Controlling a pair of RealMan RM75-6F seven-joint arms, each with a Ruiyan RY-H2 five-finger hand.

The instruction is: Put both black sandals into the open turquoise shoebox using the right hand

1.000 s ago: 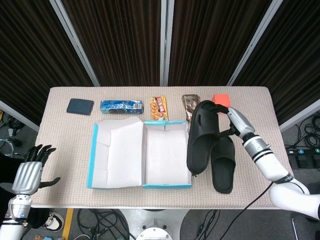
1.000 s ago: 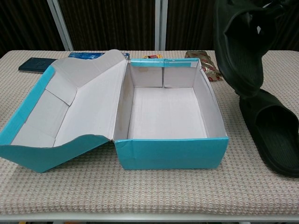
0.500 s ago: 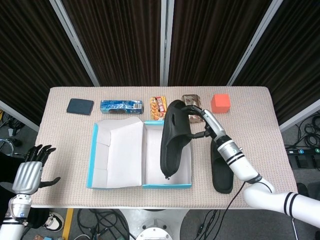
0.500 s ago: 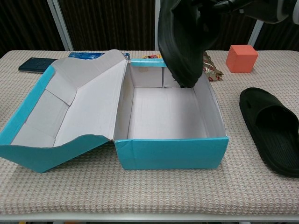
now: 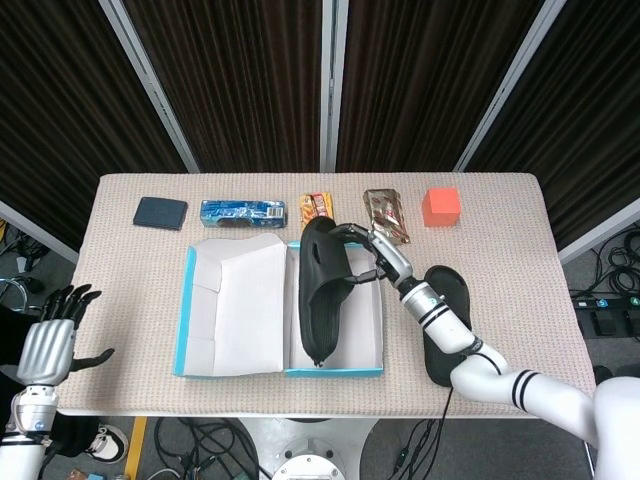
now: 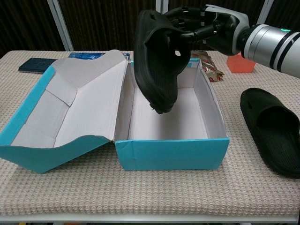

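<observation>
My right hand (image 5: 378, 252) (image 6: 212, 29) grips one black sandal (image 5: 322, 292) (image 6: 159, 65) by its strap end. The sandal hangs tilted, toe down, over the base of the open turquoise shoebox (image 5: 335, 370) (image 6: 171, 153). Its toe is still above the box. The other black sandal (image 5: 446, 327) (image 6: 273, 131) lies flat on the table, right of the box. My left hand (image 5: 55, 345) hovers off the table's front left corner, fingers spread, holding nothing.
The box lid (image 5: 228, 312) (image 6: 70, 117) lies folded open to the left. Along the table's back edge sit a dark wallet (image 5: 160, 213), a blue packet (image 5: 242, 210), a snack bar (image 5: 317, 209), a brown packet (image 5: 386, 213) and an orange cube (image 5: 441, 206) (image 6: 239, 63).
My right hand has carried the sandal leftward from beside the box to over it, but has not yet lowered its toe into the box. My left hand has shifted slightly.
</observation>
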